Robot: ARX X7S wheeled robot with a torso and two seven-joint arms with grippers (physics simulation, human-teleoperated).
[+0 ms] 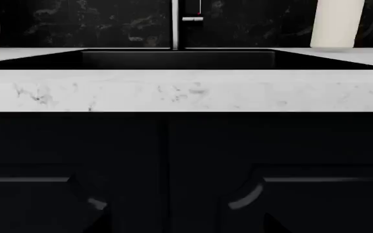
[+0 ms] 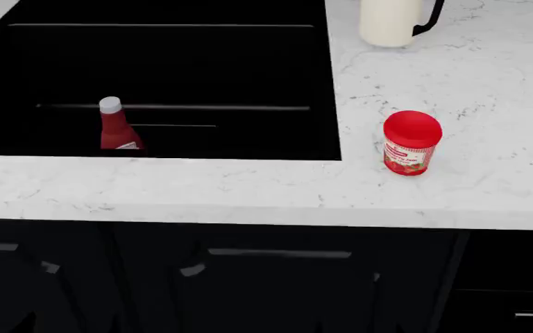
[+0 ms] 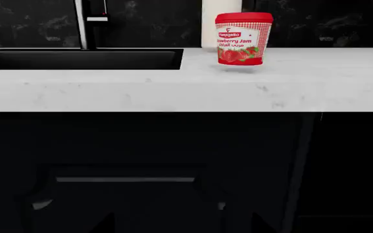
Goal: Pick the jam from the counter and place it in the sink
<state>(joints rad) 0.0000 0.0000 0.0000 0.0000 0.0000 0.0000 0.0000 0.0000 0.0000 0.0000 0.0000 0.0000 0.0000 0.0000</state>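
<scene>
On counter (image 2: 488,83): jam (image 2: 411,143) (upright); beside sink (image 2: 327,83).

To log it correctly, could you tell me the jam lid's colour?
Red, on the jam; clearest in the head view.

- On the jam (image 3: 243,39) in your right wrist view, you can read "Strawberry Jam" in red on the white label panel.
- Above that sits a small red brand badge with white letters; they are too small to make out.
- Below "Strawberry Jam" runs a line of Arabic script.
- From your head view the jam's label text is blurred.
- The ketchup bottle (image 2: 119,127) in the sink shows no readable text.
</scene>
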